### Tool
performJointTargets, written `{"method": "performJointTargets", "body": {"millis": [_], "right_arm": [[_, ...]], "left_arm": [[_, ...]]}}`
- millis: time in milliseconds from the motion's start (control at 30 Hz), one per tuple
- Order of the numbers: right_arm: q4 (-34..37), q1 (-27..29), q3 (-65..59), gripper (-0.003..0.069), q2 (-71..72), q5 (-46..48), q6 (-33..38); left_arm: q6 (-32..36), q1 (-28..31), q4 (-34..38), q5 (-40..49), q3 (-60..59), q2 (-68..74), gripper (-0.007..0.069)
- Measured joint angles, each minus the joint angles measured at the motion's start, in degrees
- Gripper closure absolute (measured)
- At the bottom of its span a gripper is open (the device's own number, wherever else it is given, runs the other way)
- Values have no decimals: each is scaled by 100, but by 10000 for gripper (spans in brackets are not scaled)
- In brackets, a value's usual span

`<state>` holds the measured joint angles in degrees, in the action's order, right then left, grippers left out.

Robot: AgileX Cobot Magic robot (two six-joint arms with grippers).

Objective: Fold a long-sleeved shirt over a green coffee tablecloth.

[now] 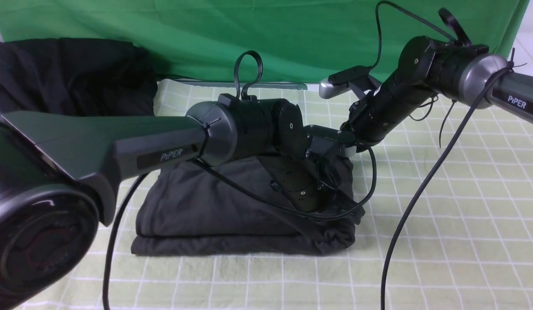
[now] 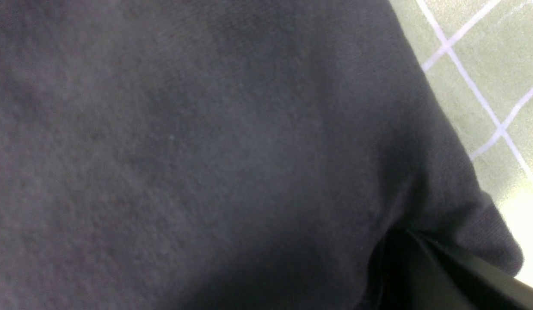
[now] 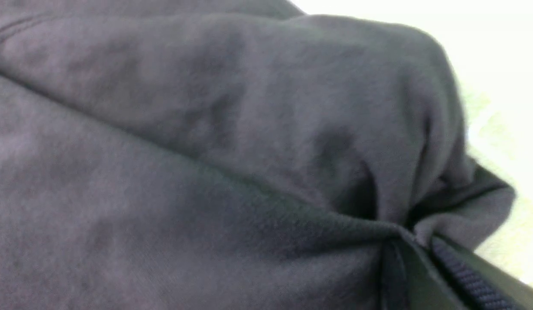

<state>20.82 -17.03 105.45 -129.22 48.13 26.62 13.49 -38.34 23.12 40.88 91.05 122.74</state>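
The long-sleeved shirt (image 1: 232, 206) lies as a folded charcoal bundle in the middle of the green coffee tablecloth (image 1: 464, 193). My left arm reaches across it from the left and bends down onto its right part. In the left wrist view the shirt (image 2: 206, 150) fills the frame, and my left gripper (image 2: 414, 241) is shut with its tips buried in a fold. My right arm comes in from the upper right to the shirt's far right corner. In the right wrist view my right gripper (image 3: 421, 241) is shut on a smooth fold of the shirt (image 3: 249, 129). Both grippers' tips are hidden in the front view.
A heap of black garments (image 1: 72, 73) sits at the back left. A plain bright green cloth (image 1: 249, 34) hangs behind the table. Black cables (image 1: 421, 193) trail from both arms over the tablecloth, in front of and to the right of the shirt.
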Motion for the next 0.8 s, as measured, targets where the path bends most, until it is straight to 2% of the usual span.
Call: {"method": "performJointTargets", "body": {"millis": [500, 567, 633, 667, 733, 800], "right_arm": [[1, 18, 2, 624, 0, -879, -420], [-39, 12, 2, 582, 0, -1026, -461], [-169, 33, 28, 484, 4, -1224, -487], [-207, 42, 27, 462, 27, -1224, -485], [-398, 90, 34, 354, 190, -1162, -605], [-467, 132, 34, 316, 313, -1052, -743]], "left_arm": [[0, 10, -36, -141, 27, 0, 630], [-105, 10, -106, -65, 49, -85, 630], [-343, 10, -372, 107, 49, -324, 630], [-432, 16, -490, 148, 49, -456, 630], [-811, 60, -980, 292, 49, -839, 630], [-1077, 134, -1295, 417, 49, -1066, 630]]}}
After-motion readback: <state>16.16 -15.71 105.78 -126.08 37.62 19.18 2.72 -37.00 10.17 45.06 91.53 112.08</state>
